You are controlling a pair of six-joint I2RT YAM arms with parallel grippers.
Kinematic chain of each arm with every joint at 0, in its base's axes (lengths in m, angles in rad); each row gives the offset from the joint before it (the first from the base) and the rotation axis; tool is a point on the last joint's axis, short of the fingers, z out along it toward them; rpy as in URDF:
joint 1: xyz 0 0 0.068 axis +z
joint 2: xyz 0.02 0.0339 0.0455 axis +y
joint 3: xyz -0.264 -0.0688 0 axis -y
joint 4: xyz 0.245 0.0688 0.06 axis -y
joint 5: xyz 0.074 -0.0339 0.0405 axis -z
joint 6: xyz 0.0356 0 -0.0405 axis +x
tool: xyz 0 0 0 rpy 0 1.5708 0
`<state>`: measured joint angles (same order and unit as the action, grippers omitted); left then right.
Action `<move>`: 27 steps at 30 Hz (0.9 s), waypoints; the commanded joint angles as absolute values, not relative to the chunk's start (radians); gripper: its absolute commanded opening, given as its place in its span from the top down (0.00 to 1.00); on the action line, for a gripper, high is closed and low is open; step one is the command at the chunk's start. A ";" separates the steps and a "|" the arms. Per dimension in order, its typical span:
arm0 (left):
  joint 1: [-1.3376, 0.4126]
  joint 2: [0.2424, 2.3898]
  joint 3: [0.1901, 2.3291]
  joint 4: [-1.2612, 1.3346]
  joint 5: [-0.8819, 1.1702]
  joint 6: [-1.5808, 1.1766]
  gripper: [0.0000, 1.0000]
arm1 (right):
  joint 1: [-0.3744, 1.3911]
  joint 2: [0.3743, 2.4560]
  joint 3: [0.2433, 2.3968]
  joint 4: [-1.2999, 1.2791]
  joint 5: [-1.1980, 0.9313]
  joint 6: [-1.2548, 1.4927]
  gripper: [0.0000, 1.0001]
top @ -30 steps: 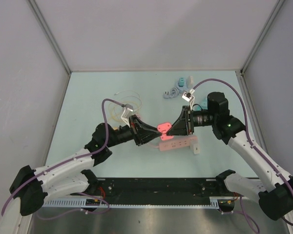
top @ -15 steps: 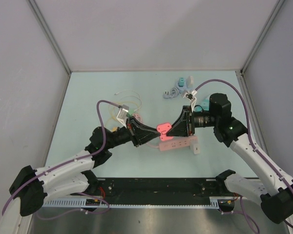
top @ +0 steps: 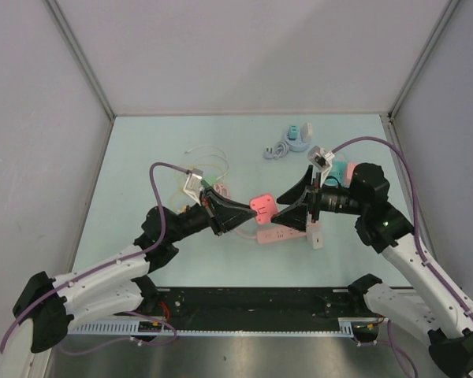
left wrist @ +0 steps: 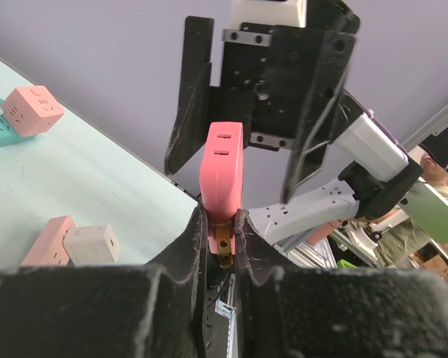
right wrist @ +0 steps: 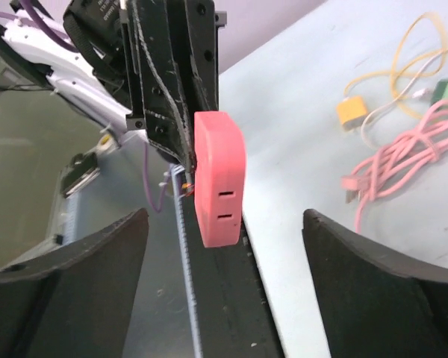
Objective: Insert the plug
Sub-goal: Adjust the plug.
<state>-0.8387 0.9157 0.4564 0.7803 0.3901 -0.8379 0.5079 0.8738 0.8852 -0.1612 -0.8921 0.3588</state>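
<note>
Desk (top: 142, 173): pale blue-green top with grey walls on three sides; both arms reach in from its near edge and meet over the middle.
Right gripper (top: 282, 209): spread wide, its two jaws standing either side of the plug with clear gaps and touching nothing. We judge it has no hold on the plug, so the plug's weight sits wholly with the other arm.
Left gripper (left wrist: 220, 224): clamped tight on the lower end of the plug, where a brass prong shows between the fingers. We think this hold leaves the body free but covers the prongs, so it may want a regrip before insertion.
Power strip (top: 288, 234): pink, lying flat toward the near edge and right of the middle, with a white block at its right end. It lies just below the meeting grippers, which we take for the target.
Cables (right wrist: 403, 160): a pink coil and yellow and white leads lie left of the middle; a grey lead and a teal piece sit near the far edge, well apart from the work.
Plug (left wrist: 222, 168): pink block held up in the air over the middle of the desk, above the strip and not yet inserted; two small slots show on one face.
Writing: we can read no brand or label anywhere.
</note>
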 commanded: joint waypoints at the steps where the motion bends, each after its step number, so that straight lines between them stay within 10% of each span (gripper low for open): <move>1: -0.844 0.888 0.466 0.770 0.360 -0.847 1.00 | 0.515 0.815 0.882 -0.124 -0.811 0.319 0.09; 27: -0.844 0.908 0.446 0.894 0.353 -0.894 1.00 | 0.761 0.729 0.660 0.308 -0.377 0.649 0.34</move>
